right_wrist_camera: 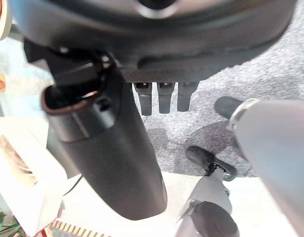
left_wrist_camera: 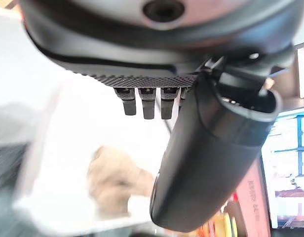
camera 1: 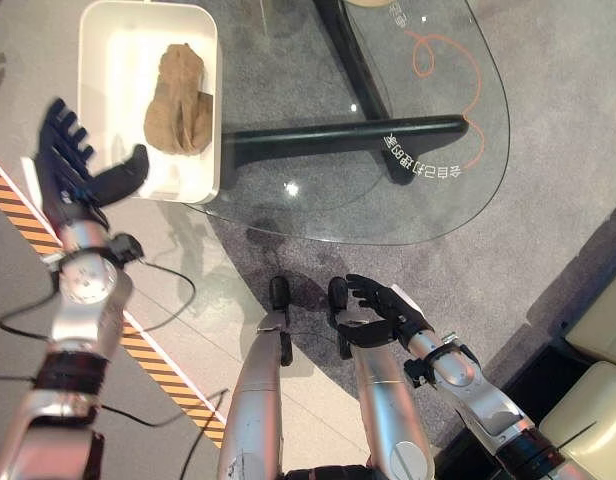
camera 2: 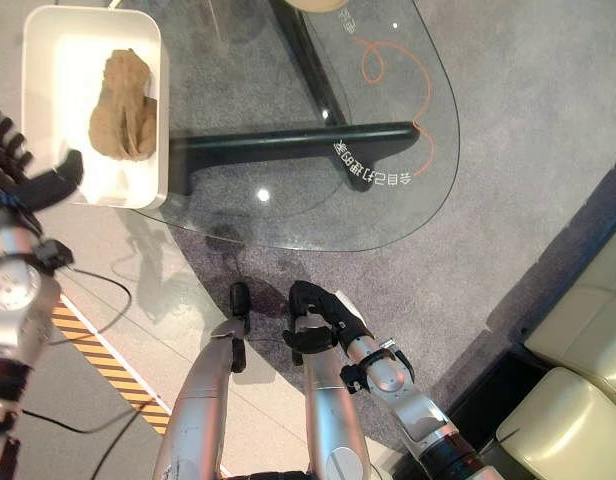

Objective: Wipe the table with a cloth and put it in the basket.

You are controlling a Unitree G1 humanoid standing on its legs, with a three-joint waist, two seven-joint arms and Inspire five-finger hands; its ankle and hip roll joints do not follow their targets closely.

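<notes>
The glass table [camera 1: 428, 190] bears white lettering near its right edge beside an orange looping line [camera 1: 450, 70], too small and turned to read; the tan cloth [camera 1: 178, 100] lies crumpled in the white basket [camera 1: 100, 30] at the table's far left end; the left hand [camera 1: 73, 165] hovers just near-left of the basket, fingers spread straight, thumb reaching over its rim, apart from the cloth; the right hand [camera 1: 383, 315] hangs low over grey carpet [camera 1: 568, 120], fingers loosely relaxed, empty; cream seats [camera 1: 598, 400] stand at the right.
</notes>
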